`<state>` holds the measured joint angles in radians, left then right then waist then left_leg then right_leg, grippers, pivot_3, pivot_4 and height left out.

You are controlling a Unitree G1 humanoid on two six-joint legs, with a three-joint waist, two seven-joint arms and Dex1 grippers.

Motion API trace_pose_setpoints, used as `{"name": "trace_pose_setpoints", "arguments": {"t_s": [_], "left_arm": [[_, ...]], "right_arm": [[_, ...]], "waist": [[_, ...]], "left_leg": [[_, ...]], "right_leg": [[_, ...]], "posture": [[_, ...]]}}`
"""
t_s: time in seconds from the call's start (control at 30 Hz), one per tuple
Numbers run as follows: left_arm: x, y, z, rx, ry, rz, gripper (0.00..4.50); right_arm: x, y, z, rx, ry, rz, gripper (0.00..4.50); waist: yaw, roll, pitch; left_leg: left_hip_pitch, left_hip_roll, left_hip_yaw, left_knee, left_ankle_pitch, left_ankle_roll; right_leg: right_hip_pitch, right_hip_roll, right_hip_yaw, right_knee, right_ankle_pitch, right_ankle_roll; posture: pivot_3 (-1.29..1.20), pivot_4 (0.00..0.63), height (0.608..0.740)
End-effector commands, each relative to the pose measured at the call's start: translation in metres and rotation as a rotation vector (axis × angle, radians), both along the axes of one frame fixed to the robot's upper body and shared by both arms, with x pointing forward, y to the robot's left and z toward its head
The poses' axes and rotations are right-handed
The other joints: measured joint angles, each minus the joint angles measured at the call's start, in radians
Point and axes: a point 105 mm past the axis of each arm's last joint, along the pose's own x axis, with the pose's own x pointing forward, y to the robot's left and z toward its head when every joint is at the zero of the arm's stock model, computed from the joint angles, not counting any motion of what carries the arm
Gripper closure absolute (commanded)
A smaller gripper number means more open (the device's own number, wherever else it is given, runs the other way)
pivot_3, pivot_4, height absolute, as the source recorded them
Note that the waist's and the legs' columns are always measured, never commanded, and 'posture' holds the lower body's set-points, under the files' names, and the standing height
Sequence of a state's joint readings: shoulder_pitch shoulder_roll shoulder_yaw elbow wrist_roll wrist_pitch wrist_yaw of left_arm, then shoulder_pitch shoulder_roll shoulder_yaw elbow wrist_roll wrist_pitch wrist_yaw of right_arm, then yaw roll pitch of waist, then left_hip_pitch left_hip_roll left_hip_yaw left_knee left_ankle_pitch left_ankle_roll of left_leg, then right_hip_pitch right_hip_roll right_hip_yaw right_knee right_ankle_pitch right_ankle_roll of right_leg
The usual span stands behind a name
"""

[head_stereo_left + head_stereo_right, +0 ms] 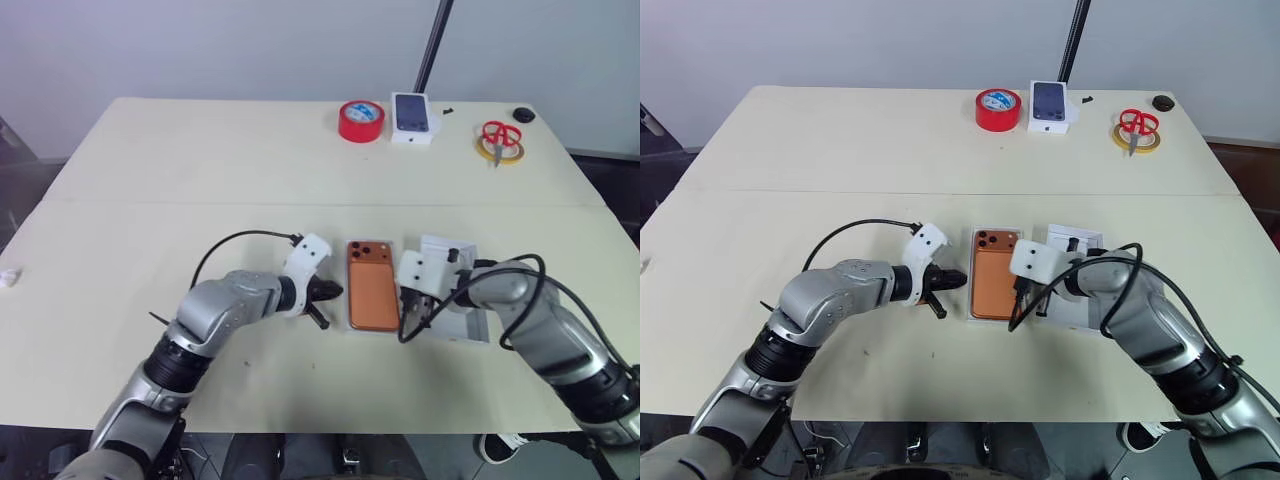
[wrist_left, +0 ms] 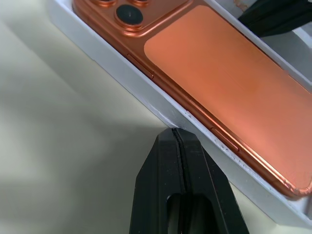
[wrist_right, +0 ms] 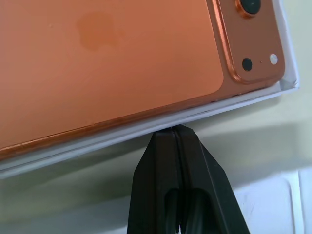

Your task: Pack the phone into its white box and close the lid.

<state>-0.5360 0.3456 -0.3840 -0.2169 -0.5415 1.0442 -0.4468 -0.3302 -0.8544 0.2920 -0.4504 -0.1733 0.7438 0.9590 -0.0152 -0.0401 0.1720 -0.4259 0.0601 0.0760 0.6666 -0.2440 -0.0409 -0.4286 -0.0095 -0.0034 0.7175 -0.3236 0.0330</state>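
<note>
The copper-orange phone (image 1: 372, 288) lies back-up inside the shallow white box (image 2: 141, 92) at the table's near middle, its camera cluster at the far end. My left gripper (image 1: 335, 292) is shut, its tip against the box's left rim. Against the box's right rim (image 3: 146, 129) rests the tip of my right gripper (image 1: 403, 303), also shut and holding nothing. The lid (image 1: 462, 320), white with a pale grey inside, lies just right of the box, partly under my right arm.
At the table's far side stand a red tape roll (image 1: 361, 120), a small white carton printed with a phone (image 1: 411, 117), red scissors on a yellow ring (image 1: 500, 140) and a small black knob (image 1: 525, 114). A black pole (image 1: 435, 45) rises behind the table.
</note>
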Motion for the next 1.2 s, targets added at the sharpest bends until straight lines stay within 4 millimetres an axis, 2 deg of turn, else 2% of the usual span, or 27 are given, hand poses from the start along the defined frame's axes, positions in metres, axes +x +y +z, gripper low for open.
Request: {"name": "trace_pose_setpoints", "arguments": {"t_s": [0.03,0.23,0.73,0.87,1.07,1.17,1.2], "left_arm": [[-0.027,-0.039,0.012,-0.076,0.007,-0.185,4.48],[-0.031,-0.044,0.009,-0.093,0.039,-0.196,4.48],[-0.031,-0.047,0.009,-0.120,0.083,-0.197,4.48],[-0.027,-0.040,0.008,-0.118,0.075,-0.174,4.48],[-0.011,-0.017,0.013,-0.122,0.052,-0.094,4.48],[-0.004,-0.003,0.016,-0.121,0.031,-0.055,4.50],[-0.001,0.001,0.017,-0.119,0.024,-0.040,4.50]], "right_arm": [[-0.024,0.016,0.011,0.037,0.005,0.118,4.50],[-0.037,0.001,0.006,0.011,0.036,0.078,4.50],[-0.025,-0.005,0.008,0.013,0.009,0.031,4.50],[-0.023,-0.014,0.013,-0.006,-0.003,0.004,4.50],[-0.030,-0.025,0.031,0.043,0.028,-0.048,4.50],[-0.037,-0.029,0.041,0.086,0.071,-0.070,3.68],[-0.040,-0.030,0.043,0.093,0.080,-0.067,3.24]], "waist": [[0.004,0.000,0.000],[0.004,0.000,0.000],[0.004,0.000,0.000],[0.004,0.000,0.000],[0.001,0.000,0.000],[0.001,0.001,0.000],[0.001,0.001,0.000]], "left_leg": [[0.000,0.000,0.000,0.000,0.000,0.000],[0.000,-0.001,0.000,0.000,0.000,0.000],[0.000,-0.001,0.000,0.000,0.000,0.000],[0.000,-0.001,0.000,0.001,0.000,0.000],[0.000,-0.001,0.000,0.001,0.000,0.000],[0.001,-0.001,-0.001,0.000,0.000,0.000],[0.001,-0.001,-0.001,0.000,0.000,0.000]], "right_leg": [[0.000,0.000,0.000,0.000,0.000,0.000],[0.001,-0.001,0.000,-0.001,0.000,0.001],[0.001,0.000,0.000,-0.001,0.000,0.001],[0.001,0.000,0.000,-0.001,0.000,0.001],[0.001,0.000,0.000,0.000,0.000,0.001],[0.001,0.000,0.000,0.000,0.000,0.001],[0.001,0.000,0.000,0.000,0.000,0.001]], "posture": [[0.00,0.150,0.690],[0.00,0.150,0.690],[0.00,0.150,0.690],[0.00,0.150,0.690],[0.00,0.150,0.690],[0.00,0.150,0.690],[0.00,0.150,0.690]]}}
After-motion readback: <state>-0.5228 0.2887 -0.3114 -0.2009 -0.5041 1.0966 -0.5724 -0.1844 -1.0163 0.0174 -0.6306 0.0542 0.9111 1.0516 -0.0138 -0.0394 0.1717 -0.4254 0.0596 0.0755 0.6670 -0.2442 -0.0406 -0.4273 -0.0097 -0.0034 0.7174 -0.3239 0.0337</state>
